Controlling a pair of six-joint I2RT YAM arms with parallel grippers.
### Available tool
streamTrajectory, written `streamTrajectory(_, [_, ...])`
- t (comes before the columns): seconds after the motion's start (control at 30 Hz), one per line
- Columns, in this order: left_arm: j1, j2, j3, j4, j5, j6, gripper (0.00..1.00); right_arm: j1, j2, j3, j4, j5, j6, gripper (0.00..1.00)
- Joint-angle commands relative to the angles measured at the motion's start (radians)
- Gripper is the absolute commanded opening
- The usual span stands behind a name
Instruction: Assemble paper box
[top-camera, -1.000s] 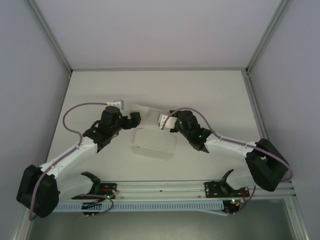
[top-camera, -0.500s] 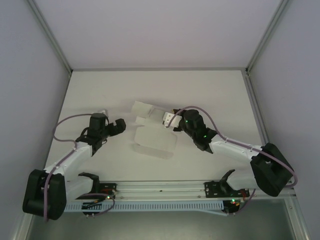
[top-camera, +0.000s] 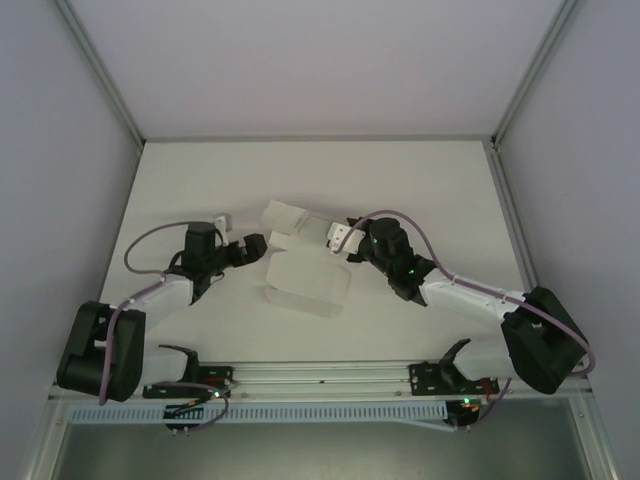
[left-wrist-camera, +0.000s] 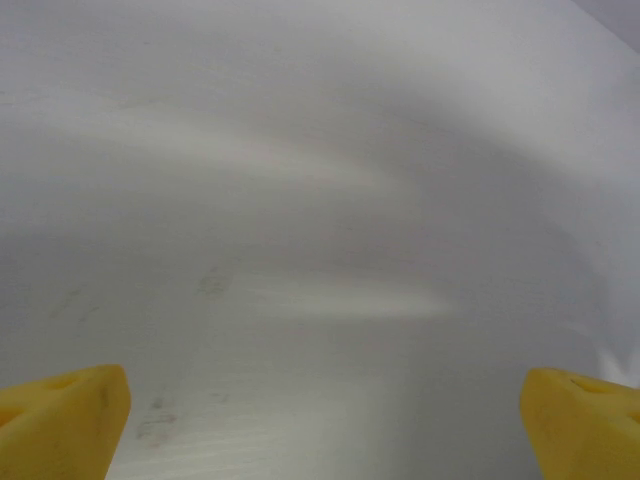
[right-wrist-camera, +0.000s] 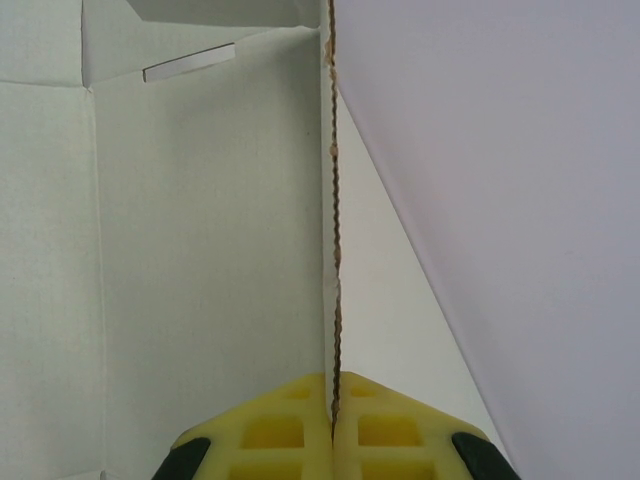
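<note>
left gripper (top-camera: 247, 247): spread wide, holding nothing, just left of paper box (top-camera: 305, 282)
right gripper (right-wrist-camera: 333, 415): clamped on paper box wall edge
paper box: partly folded, on tabletop (top-camera: 430, 190)

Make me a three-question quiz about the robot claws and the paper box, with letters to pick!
1. Where does the thin off-white cardboard paper box lie?
A. in the far left corner
B. in the middle of the white table, between both arms
C. on the right arm's base

2. What colour are the fingertips of the black left claw?
A. red
B. blue
C. yellow

3. What is the black right claw doing?
A. pinching an edge of the paper box
B. hanging wide open over bare table
C. holding a pen

Answers: 1 B, the top view shows it between the claws. 2 C, the left wrist view shows yellow fingertips, far apart. 3 A, the right wrist view shows its fingertips shut on the cardboard edge.
</note>
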Motion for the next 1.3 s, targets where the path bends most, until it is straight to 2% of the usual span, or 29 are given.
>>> streamTrajectory(0.0, [0.0,0.001,-0.014,0.096,0.111,0.029,1.0,-0.009,-0.03,0.002,0.032,-0.035,0.04,0.0])
streamTrajectory(0.27, [-0.011,0.004,-0.044,0.199,0.223,0.036,0.99,-0.011,-0.038,0.01,0.017,-0.046,0.052,0.0])
streamTrajectory(0.37, [-0.018,0.009,-0.065,0.294,0.298,0.014,0.91,-0.011,-0.036,0.012,0.012,-0.045,0.054,0.0])
streamTrajectory(0.43, [-0.039,0.019,-0.049,0.284,0.305,0.039,0.9,-0.01,-0.034,0.014,0.011,-0.05,0.055,0.0])
streamTrajectory(0.57, [-0.078,0.047,-0.013,0.259,0.304,0.056,0.86,-0.011,-0.031,0.021,0.001,-0.062,0.06,0.0])
streamTrajectory(0.73, [-0.136,0.074,0.009,0.301,0.305,0.045,0.74,-0.01,-0.024,0.018,-0.001,-0.054,0.06,0.0])
streamTrajectory(0.97, [-0.169,0.2,0.076,0.339,0.292,0.014,0.7,-0.01,-0.022,0.029,-0.029,-0.088,0.074,0.0])
streamTrajectory(1.1, [-0.184,0.258,0.102,0.357,0.25,-0.014,0.45,-0.01,-0.022,0.033,-0.045,-0.095,0.075,0.0])
streamTrajectory(1.27, [-0.223,0.29,0.112,0.365,0.177,-0.023,0.42,-0.009,-0.017,0.036,-0.056,-0.106,0.079,0.0])
